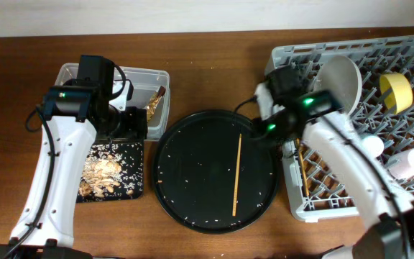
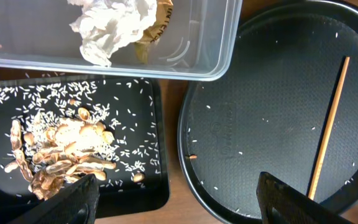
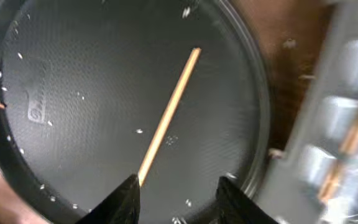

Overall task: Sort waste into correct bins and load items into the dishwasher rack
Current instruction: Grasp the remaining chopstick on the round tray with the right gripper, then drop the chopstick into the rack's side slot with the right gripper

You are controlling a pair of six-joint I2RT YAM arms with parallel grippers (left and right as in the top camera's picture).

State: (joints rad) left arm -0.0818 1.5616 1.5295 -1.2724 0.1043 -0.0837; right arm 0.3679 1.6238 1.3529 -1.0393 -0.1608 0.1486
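Observation:
One wooden chopstick [image 1: 237, 175] lies on the large round black tray [image 1: 192, 194]; it also shows in the left wrist view [image 2: 329, 124] and the right wrist view [image 3: 169, 115]. My right gripper [image 3: 179, 193] is open and empty above the chopstick's end, near the tray's right rim [image 1: 264, 129]. A second chopstick [image 1: 304, 173] lies in the dishwasher rack [image 1: 322, 208], with the grey plate [image 1: 340, 83], yellow bowl [image 1: 394, 90] and two pale cups [image 1: 408, 164]. My left gripper [image 2: 179, 205] is open and empty between the shallow black tray [image 2: 142, 186] and the round tray.
The clear tub [image 2: 216, 62] holds crumpled tissue [image 2: 110, 25] and the foil wrapper [image 2: 160, 25]. Food scraps [image 2: 61, 149] and rice grains lie in the shallow black tray. Stray rice grains dot the round tray. The rack's edge [image 3: 340, 124] is blurred at the right.

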